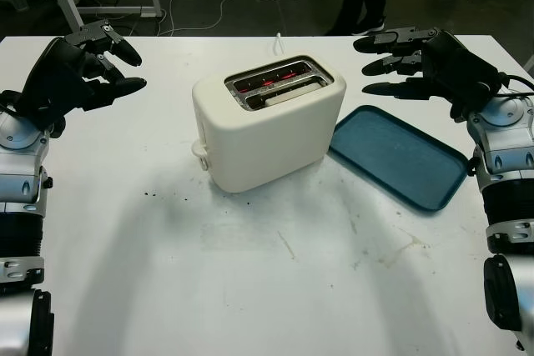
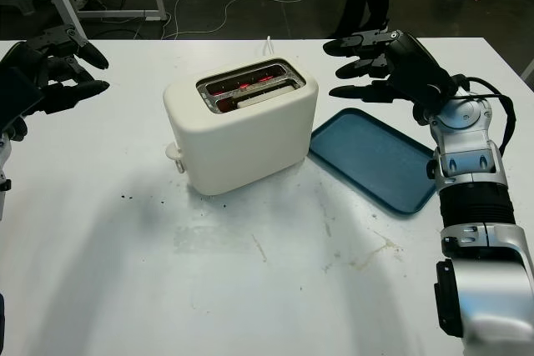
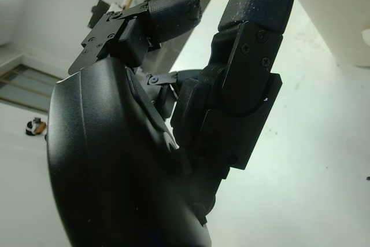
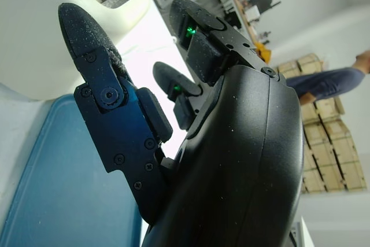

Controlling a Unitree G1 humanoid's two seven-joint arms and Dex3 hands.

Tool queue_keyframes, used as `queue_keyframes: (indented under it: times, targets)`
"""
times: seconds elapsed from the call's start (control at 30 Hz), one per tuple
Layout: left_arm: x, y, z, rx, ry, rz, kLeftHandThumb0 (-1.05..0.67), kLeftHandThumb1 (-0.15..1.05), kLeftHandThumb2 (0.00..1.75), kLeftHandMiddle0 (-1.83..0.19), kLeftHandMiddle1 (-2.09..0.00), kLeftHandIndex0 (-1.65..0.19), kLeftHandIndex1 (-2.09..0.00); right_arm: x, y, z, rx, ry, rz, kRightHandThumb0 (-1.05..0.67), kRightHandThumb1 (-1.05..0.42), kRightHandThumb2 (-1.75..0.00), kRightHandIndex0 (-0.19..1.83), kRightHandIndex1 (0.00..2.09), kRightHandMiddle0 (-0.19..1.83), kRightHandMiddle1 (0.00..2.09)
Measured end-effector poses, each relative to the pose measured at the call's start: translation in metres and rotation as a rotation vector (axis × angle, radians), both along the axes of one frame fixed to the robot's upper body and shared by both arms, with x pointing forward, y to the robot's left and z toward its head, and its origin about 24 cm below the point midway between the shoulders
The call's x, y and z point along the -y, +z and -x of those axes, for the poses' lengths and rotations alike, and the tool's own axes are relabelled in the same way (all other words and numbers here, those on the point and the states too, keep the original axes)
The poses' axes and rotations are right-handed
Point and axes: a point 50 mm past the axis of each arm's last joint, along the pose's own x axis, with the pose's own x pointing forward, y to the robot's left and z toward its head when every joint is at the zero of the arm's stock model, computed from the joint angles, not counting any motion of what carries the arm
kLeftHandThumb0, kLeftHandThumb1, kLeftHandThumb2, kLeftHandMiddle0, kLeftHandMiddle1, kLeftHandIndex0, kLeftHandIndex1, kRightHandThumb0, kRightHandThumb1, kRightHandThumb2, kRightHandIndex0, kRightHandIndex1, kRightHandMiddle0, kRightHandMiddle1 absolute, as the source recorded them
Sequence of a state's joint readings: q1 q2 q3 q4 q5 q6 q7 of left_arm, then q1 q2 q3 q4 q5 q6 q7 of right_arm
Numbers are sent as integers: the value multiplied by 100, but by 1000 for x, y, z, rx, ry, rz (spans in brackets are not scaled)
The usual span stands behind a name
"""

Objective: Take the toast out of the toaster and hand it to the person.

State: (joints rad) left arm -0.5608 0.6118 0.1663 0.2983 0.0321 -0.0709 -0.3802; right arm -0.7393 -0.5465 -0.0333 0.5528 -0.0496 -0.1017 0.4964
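Two slots in our cream toaster (image 1: 267, 122) glow red, toast (image 1: 288, 89) sunk in the nearer; the teal tray (image 1: 399, 156) sits bare. Our left hand (image 1: 88, 68) and right hand (image 1: 409, 60) hover wide and unladen at either side.

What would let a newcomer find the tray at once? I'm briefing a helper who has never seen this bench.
Start at the white table and find the cream toaster near its middle. On the side of the robot's right hand, close beside the toaster, lies the tray. It is the only dark teal thing there: flat, rectangular, with a low rim and rounded corners, and holding nothing.
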Motion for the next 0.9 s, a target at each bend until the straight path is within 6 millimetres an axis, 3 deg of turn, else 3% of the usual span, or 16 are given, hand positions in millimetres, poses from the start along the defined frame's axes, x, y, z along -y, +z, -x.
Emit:
queue_keyframes:
  times: [0.9]
  targets:
    - [0, 0, 0, -4, 2, 3, -105, 92, 5, -52, -151, -42, -145, 0, 0, 0, 0, 0, 1, -68, -71, 0, 54, 57, 75, 0]
